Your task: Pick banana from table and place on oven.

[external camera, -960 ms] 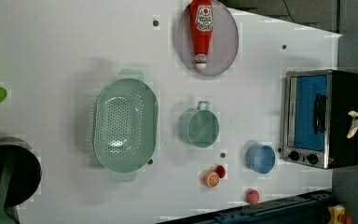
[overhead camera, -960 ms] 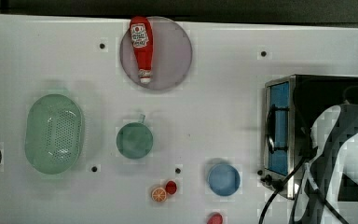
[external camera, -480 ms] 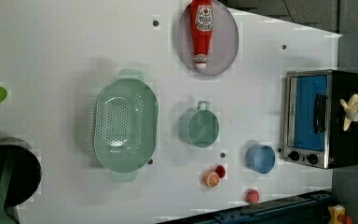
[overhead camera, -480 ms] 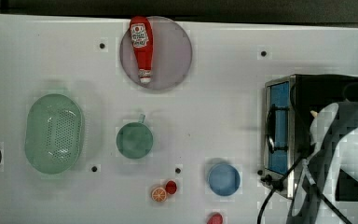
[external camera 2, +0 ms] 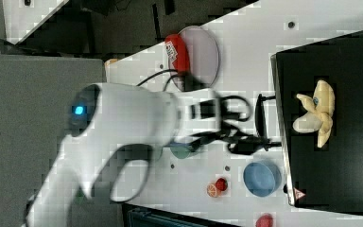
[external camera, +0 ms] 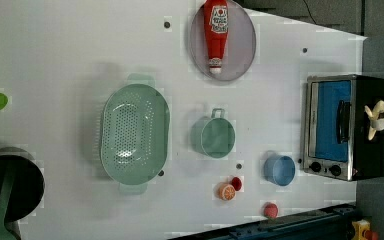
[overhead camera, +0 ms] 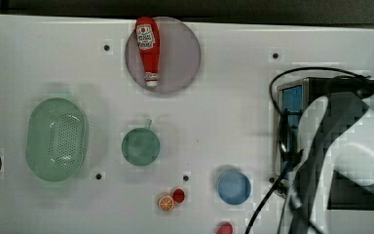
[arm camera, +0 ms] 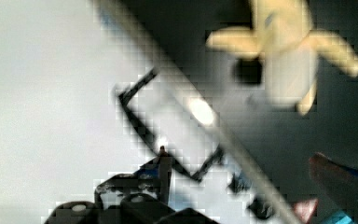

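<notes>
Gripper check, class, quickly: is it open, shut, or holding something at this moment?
Gripper: open and holding nothing. The banana lies free on top of the oven.

The white arm (external camera 2: pixel 123 127) is seen stretched level across the right view, its dark wrist end turned toward the right view's right

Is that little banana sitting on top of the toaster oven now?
Yes. The banana lies on the toaster oven's black top, peel flaps splayed, nothing holding it.
</notes>
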